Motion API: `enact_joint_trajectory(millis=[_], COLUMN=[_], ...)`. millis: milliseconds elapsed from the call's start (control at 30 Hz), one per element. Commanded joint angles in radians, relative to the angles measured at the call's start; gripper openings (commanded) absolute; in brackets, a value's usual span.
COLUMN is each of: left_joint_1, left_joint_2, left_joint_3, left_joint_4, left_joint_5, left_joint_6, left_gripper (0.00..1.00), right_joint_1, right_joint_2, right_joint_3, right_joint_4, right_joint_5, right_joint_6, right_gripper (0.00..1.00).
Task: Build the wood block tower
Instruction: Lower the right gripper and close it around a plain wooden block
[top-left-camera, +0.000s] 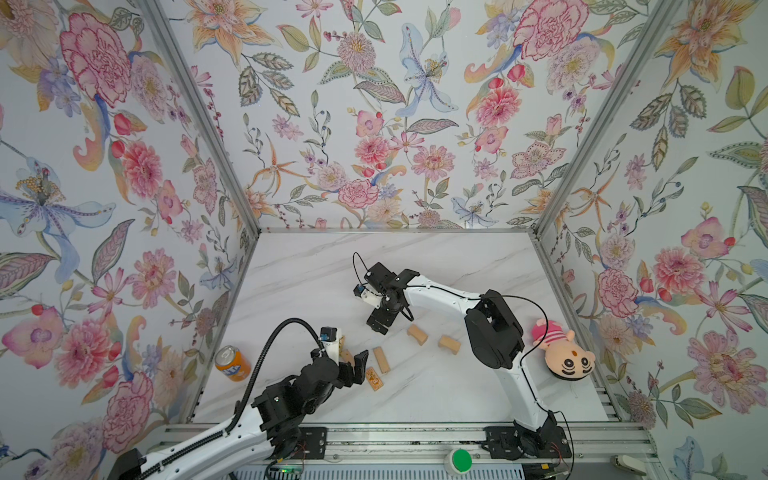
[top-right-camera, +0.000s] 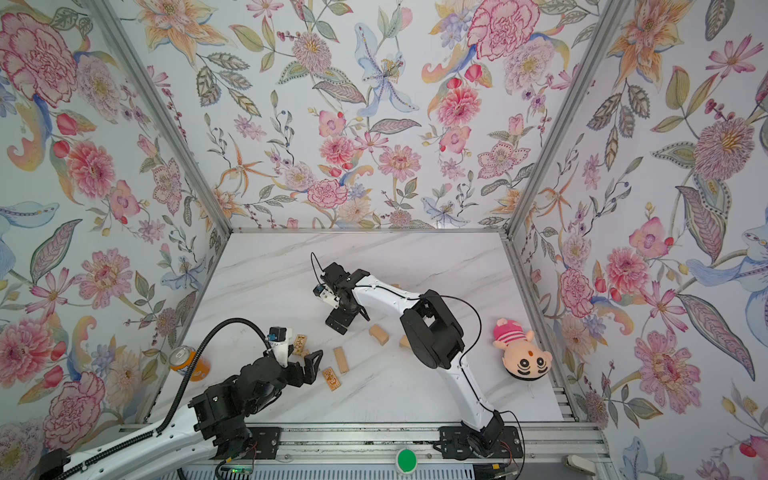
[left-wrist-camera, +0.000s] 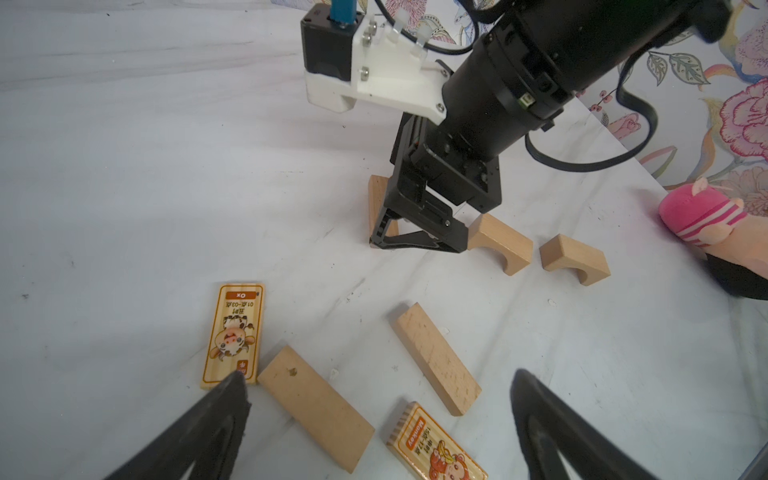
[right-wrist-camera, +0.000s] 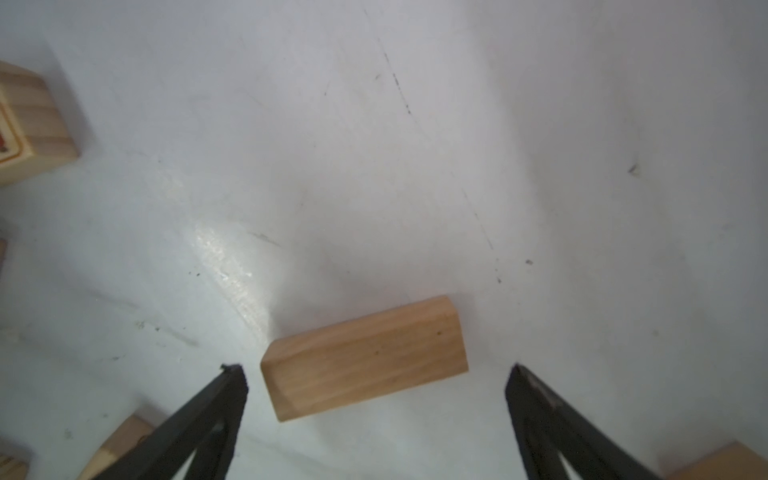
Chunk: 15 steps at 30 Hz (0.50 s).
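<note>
Right wrist view: 1 plain block (right-wrist-camera: 365, 357) stands on its long thin side on the white table (right-wrist-camera: 374, 145). It is between the 2 black fingers (right-wrist-camera: 216, 407) of the right gripper (right-wrist-camera: 374, 368). The fingers are spread wide. There is a gap on each side of the block, so they hold nothing. I cannot pick out this block in the top views.

The left wrist view shows the most wood blocks (left-wrist-camera: 436, 359): 7. There are 2 with pictures, an Ox block (left-wrist-camera: 233, 332) and a Monkey block (left-wrist-camera: 436, 449). Another 2 are flat plain blocks (left-wrist-camera: 316, 409). Then 2 are arch blocks (left-wrist-camera: 500, 243) with a round cut underneath. The last 1 stands partly hidden behind the right gripper. All are light tan wood, and each sits right on the table. Only this view lets you read the words Ox and Monkey.

The left gripper (left-wrist-camera: 379, 374) is wide open too and holds nothing. 1 fingertip shows at a corner of the Ox block. I cannot tell if it touches.

In both top views the blocks lie in the middle of the table, a bit to the near side, between the 2 arms. The left gripper is at their near left. The right gripper is at their far side. Only the top views show 1 orange can (top-left-camera: 232, 363), near the left wall. 1 pink doll (top-left-camera: 561, 353) lies at the right, well apart from the blocks.
</note>
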<state>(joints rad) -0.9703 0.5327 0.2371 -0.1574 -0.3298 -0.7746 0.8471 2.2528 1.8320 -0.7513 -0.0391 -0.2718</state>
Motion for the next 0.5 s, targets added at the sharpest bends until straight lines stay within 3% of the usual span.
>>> enact_joint_trajectory(millis=[0,467], left_joint_1=[0.015,0.022], left_joint_2=[0.0,-0.011], left_joint_3=[0.014,0.013], left_joint_4=[-0.014,-0.015], left_joint_5=[-0.026,-0.029], left_joint_6=[0.014,0.024], left_gripper=[0.99,0.99], right_joint_1=[-0.007,-0.008], right_joint_2=[0.041,0.062], right_joint_3=[0.026,0.043], right_joint_4=[-0.025,-0.032], right_joint_5=[-0.049,-0.055], right_joint_6=[-0.02,-0.031], right_gripper=[0.99,0.98])
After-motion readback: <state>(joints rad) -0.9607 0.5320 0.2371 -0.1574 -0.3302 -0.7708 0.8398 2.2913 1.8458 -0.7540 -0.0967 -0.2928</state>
